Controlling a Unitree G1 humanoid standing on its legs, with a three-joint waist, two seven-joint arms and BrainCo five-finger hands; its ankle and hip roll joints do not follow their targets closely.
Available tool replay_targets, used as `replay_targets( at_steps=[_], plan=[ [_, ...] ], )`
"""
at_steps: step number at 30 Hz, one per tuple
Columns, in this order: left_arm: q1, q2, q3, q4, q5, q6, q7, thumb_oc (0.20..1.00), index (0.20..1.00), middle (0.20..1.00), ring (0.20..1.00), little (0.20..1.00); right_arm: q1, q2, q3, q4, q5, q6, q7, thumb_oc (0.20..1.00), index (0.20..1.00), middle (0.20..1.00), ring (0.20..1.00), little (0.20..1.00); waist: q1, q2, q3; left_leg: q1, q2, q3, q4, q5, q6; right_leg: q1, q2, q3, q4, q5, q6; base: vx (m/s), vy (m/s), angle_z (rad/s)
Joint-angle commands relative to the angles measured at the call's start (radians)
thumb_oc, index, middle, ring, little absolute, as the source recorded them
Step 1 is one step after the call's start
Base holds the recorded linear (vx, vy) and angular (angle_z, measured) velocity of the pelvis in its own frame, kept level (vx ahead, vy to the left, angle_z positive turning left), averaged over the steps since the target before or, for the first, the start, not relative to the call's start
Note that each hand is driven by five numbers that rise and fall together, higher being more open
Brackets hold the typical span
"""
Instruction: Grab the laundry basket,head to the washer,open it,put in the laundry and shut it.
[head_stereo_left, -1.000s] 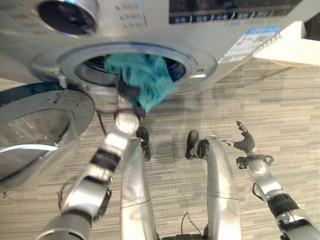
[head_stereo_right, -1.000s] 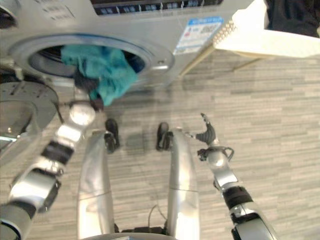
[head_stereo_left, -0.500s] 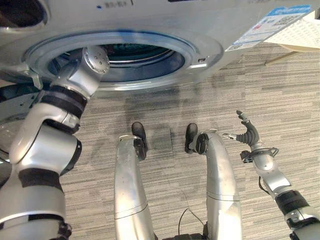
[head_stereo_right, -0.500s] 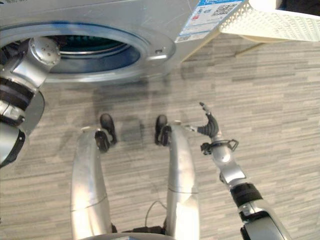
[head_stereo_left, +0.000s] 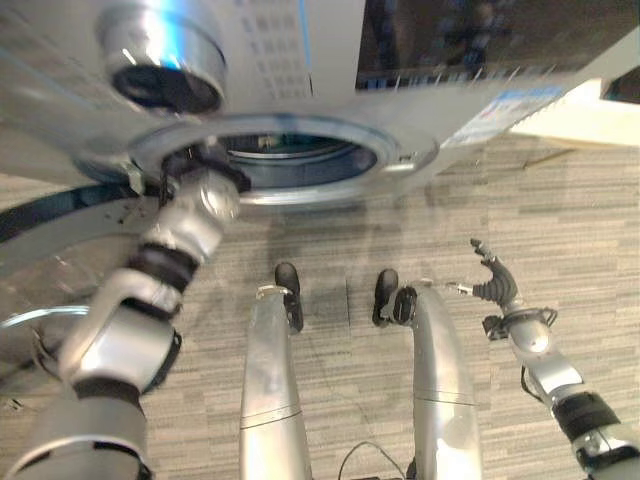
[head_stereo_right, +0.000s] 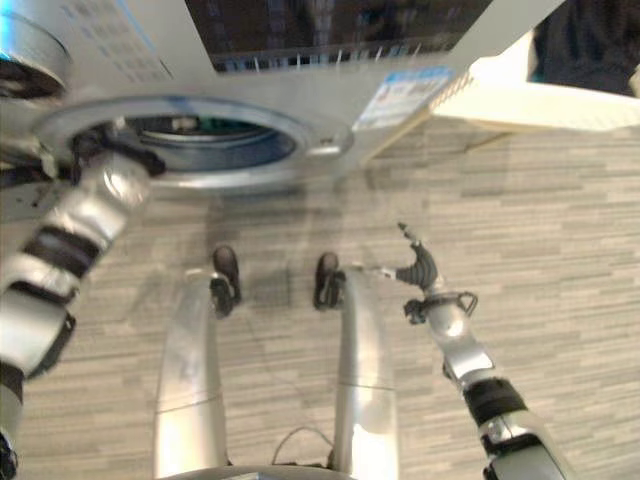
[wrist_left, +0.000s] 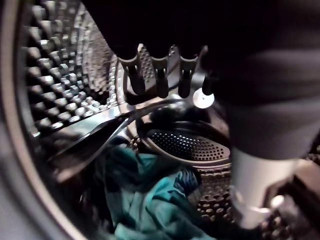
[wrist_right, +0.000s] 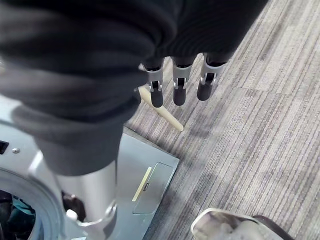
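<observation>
Left wrist view: teal laundry (wrist_left: 150, 200) lies crumpled at the bottom of the perforated drum (wrist_left: 60, 85), well below my left hand (wrist_left: 165, 75), apart from it. My left fingers (wrist_left: 161, 82) hang loose, holding nothing. Cloth: teal, folded in on itself, a darker piece beside it. Washer (head_stereo_left: 330, 80) stands at the far side, its door (head_stereo_left: 70, 270) swung open to the left. My right hand (head_stereo_left: 492, 284) hovers over the grey floor (head_stereo_left: 560, 220) at right, fingers relaxed, empty. White basket (head_stereo_right: 530, 100) sits far right.
</observation>
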Motion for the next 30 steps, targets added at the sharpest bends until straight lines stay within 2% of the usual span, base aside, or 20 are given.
replay_targets(
  at_steps=[1, 2, 3, 4, 6, 7, 9, 10, 11, 13, 15, 17, 19, 21, 22, 24, 26, 27, 29, 30],
  plan=[
    [0.056, -0.03, 0.002, 0.011, -0.099, -0.058, 0.007, 1.0, 1.0, 1.0, 1.0, 1.0, 0.068, 0.013, 0.029, 0.005, 0.001, 0.014, -0.025, 1.0, 1.0, 1.0, 1.0, 1.0, 0.002, 0.012, -0.086, 0.087, 0.004, -0.004, -0.075, -0.008, 0.009, 0.147, 0.006, 0.042, -0.167, 0.031, 0.059, -0.02, 0.006, 0.04],
    [0.208, -0.064, 0.052, -0.049, -0.111, -0.067, -0.014, 1.0, 1.0, 1.0, 1.0, 1.0, 0.072, 0.027, 0.013, 0.037, -0.019, 0.039, -0.027, 1.0, 1.0, 1.0, 1.0, 1.0, 0.016, 0.012, -0.09, 0.183, 0.006, 0.007, -0.161, 0.008, 0.008, 0.228, 0.011, 0.032, -0.243, 0.053, 0.072, -0.01, 0.015, 0.08],
    [0.282, -0.09, 0.08, -0.058, -0.144, -0.069, -0.032, 1.0, 1.0, 1.0, 1.0, 1.0, 0.077, 0.032, 0.009, 0.046, -0.021, 0.052, -0.025, 1.0, 1.0, 1.0, 1.0, 1.0, 0.019, 0.011, -0.09, 0.242, 0.003, 0.013, -0.21, 0.018, 0.009, 0.281, 0.015, 0.029, -0.286, 0.065, 0.076, 0.0, 0.015, 0.04],
    [0.287, -0.09, 0.083, -0.061, -0.144, -0.069, -0.033, 1.0, 1.0, 1.0, 1.0, 1.0, 0.079, 0.031, 0.011, 0.045, -0.021, 0.052, -0.025, 1.0, 1.0, 1.0, 1.0, 1.0, 0.018, 0.011, -0.087, 0.252, 0.003, 0.015, -0.217, 0.02, 0.009, 0.291, 0.015, 0.029, -0.293, 0.068, 0.076, 0.0, 0.022, -0.04],
    [0.416, -0.126, 0.126, -0.095, -0.182, -0.081, -0.072, 1.0, 1.0, 1.0, 1.0, 1.0, 0.093, 0.037, -0.006, 0.067, -0.036, 0.073, -0.017, 1.0, 1.0, 1.0, 1.0, 1.0, 0.025, 0.012, -0.083, 0.369, -0.004, 0.026, -0.309, 0.039, 0.008, 0.399, 0.022, 0.022, -0.381, 0.096, 0.087, 0.05, 0.024, -0.07],
    [0.517, -0.15, 0.15, -0.102, -0.209, -0.09, -0.108, 1.0, 1.0, 1.0, 1.0, 1.0, 0.107, 0.043, -0.017, 0.089, -0.042, 0.082, -0.012, 1.0, 1.0, 1.0, 1.0, 1.0, 0.028, 0.013, -0.079, 0.489, -0.01, 0.039, -0.41, 0.059, 0.006, 0.511, 0.028, 0.019, -0.471, 0.123, 0.098, 0.11, 0.025, -0.06],
    [0.614, -0.177, 0.17, -0.113, -0.237, -0.092, -0.139, 1.0, 1.0, 1.0, 1.0, 1.0, 0.132, 0.052, -0.03, 0.098, -0.046, 0.09, 0.002, 1.0, 1.0, 1.0, 1.0, 1.0, 0.03, 0.015, -0.081, 0.599, -0.016, 0.049, -0.491, 0.076, 0.002, 0.616, 0.032, 0.019, -0.561, 0.152, 0.111, 0.16, 0.013, -0.13],
    [0.682, -0.199, 0.188, -0.095, -0.263, -0.095, -0.163, 1.0, 1.0, 1.0, 1.0, 1.0, 0.151, 0.066, -0.042, 0.116, -0.039, 0.092, 0.009, 1.0, 1.0, 1.0, 1.0, 1.0, 0.028, 0.014, -0.078, 0.716, -0.023, 0.059, -0.584, 0.101, -0.004, 0.731, 0.039, 0.018, -0.658, 0.185, 0.12, 0.12, -0.002, -0.21],
    [0.706, -0.207, 0.188, -0.077, -0.27, -0.095, -0.179, 1.0, 1.0, 1.0, 1.0, 1.0, 0.157, 0.074, -0.047, 0.127, -0.035, 0.094, 0.013, 1.0, 1.0, 1.0, 1.0, 1.0, 0.029, 0.015, -0.078, 0.764, -0.022, 0.076, -0.642, 0.148, 0.0, 0.777, 0.04, 0.01, -0.718, 0.227, 0.118, 0.14, -0.008, -0.21],
    [0.766, -0.238, 0.202, -0.018, -0.311, -0.092, -0.214, 1.0, 1.0, 1.0, 1.0, 1.0, 0.179, 0.093, -0.055, 0.172, -0.03, 0.095, 0.025, 1.0, 1.0, 1.0, 1.0, 1.0, 0.024, 0.018, -0.095, 0.922, -0.025, 0.092, -0.774, 0.181, -0.006, 0.923, 0.053, 0.018, -0.849, 0.274, 0.135, 0.18, -0.01, -0.18],
    [0.777, -0.242, 0.2, 0.0, -0.306, -0.093, -0.22, 1.0, 1.0, 1.0, 1.0, 1.0, 0.184, 0.096, -0.058, 0.181, -0.029, 0.096, 0.024, 1.0, 1.0, 1.0, 1.0, 1.0, 0.021, 0.02, -0.102, 0.965, -0.026, 0.098, -0.807, 0.19, -0.007, 0.963, 0.057, 0.022, -0.887, 0.287, 0.139, 0.16, 0.005, -0.23],
    [0.823, -0.254, 0.198, 0.04, -0.281, -0.087, -0.245, 1.0, 1.0, 1.0, 1.0, 1.0, 0.202, 0.11, -0.071, 0.226, -0.024, 0.097, 0.034, 1.0, 1.0, 1.0, 1.0, 1.0, 0.019, 0.02, -0.142, 1.083, -0.04, 0.091, -0.903, 0.21, -0.015, 1.073, 0.074, 0.047, -1.016, 0.33, 0.153, 0.29, 0.049, -0.23],
    [0.841, -0.261, 0.183, 0.048, -0.27, -0.087, -0.257, 1.0, 1.0, 1.0, 1.0, 1.0, 0.213, 0.11, -0.08, 0.238, -0.015, 0.093, 0.038, 1.0, 1.0, 1.0, 1.0, 1.0, 0.019, 0.019, -0.163, 1.14, -0.068, 0.041, -0.935, 0.203, -0.021, 1.131, 0.074, 0.064, -1.073, 0.344, 0.159, 0.2, 0.056, -0.43],
    [0.857, -0.269, 0.164, 0.047, -0.254, -0.084, -0.277, 1.0, 1.0, 1.0, 1.0, 1.0, 0.224, 0.112, -0.088, 0.25, -0.01, 0.091, 0.045, 1.0, 1.0, 1.0, 1.0, 1.0, 0.005, 0.023, -0.197, 1.186, -0.08, 0.029, -0.981, 0.195, -0.018, 1.172, 0.072, 0.072, -1.123, 0.363, 0.166, 0.16, 0.055, -0.58],
    [0.858, -0.27, 0.163, 0.047, -0.254, -0.084, -0.277, 1.0, 1.0, 1.0, 1.0, 1.0, 0.225, 0.112, -0.088, 0.25, -0.01, 0.091, 0.045, 1.0, 1.0, 1.0, 1.0, 1.0, 0.007, 0.023, -0.194, 1.192, -0.08, 0.03, -0.986, 0.196, -0.018, 1.178, 0.072, 0.073, -1.126, 0.364, 0.166, 0.25, 0.125, -0.31],
    [0.866, -0.279, 0.142, 0.051, -0.227, -0.08, -0.303, 1.0, 1.0, 1.0, 1.0, 1.0, 0.241, 0.122, -0.105, 0.263, -0.005, 0.097, 0.053, 1.0, 1.0, 1.0, 1.0, 1.0, -0.016, 0.03, -0.229, 1.257, -0.087, 0.1, -1.03, 0.188, -0.014, 1.21, 0.063, 0.106, -1.172, 0.393, 0.183, 0.16, 0.137, -0.07],
    [0.868, -0.277, 0.138, 0.044, -0.222, -0.079, -0.309, 1.0, 1.0, 1.0, 1.0, 1.0, 0.247, 0.124, -0.108, 0.259, -0.004, 0.1, 0.057, 1.0, 1.0, 1.0, 1.0, 1.0, -0.017, 0.032, -0.231, 1.277, -0.088, 0.124, -1.044, 0.187, -0.012, 1.21, 0.067, 0.126, -1.176, 0.401, 0.188, 0.03, 0.078, -0.63],
    [0.865, -0.274, 0.125, 0.03, -0.206, -0.085, -0.314, 1.0, 1.0, 1.0, 1.0, 1.0, 0.251, 0.128, -0.101, 0.253, -0.003, 0.105, 0.06, 1.0, 1.0, 1.0, 1.0, 1.0, -0.025, 0.034, -0.23, 1.3, -0.088, 0.174, -1.058, 0.178, -0.008, 1.191, 0.078, 0.174, -1.173, 0.418, 0.205, -0.04, 0.079, -0.9],
    [0.863, -0.272, 0.124, 0.02, -0.205, -0.087, -0.314, 1.0, 1.0, 1.0, 1.0, 1.0, 0.251, 0.132, -0.093, 0.252, -0.007, 0.107, 0.063, 1.0, 1.0, 1.0, 1.0, 1.0, -0.025, 0.033, -0.227, 1.306, -0.086, 0.204, -1.059, 0.174, -0.005, 1.173, 0.085, 0.195, -1.165, 0.429, 0.214, -0.07, 0.043, -0.92],
    [0.853, -0.27, 0.121, 0.011, -0.197, -0.09, -0.309, 1.0, 1.0, 1.0, 1.0, 1.0, 0.238, 0.138, -0.079, 0.253, -0.014, 0.107, 0.067, 1.0, 1.0, 1.0, 1.0, 1.0, -0.02, 0.038, -0.213, 1.32, -0.072, 0.271, -1.06, 0.162, -0.003, 1.148, 0.084, 0.184, -1.15, 0.442, 0.228, -0.08, -0.013, -1.2]
  ],
)
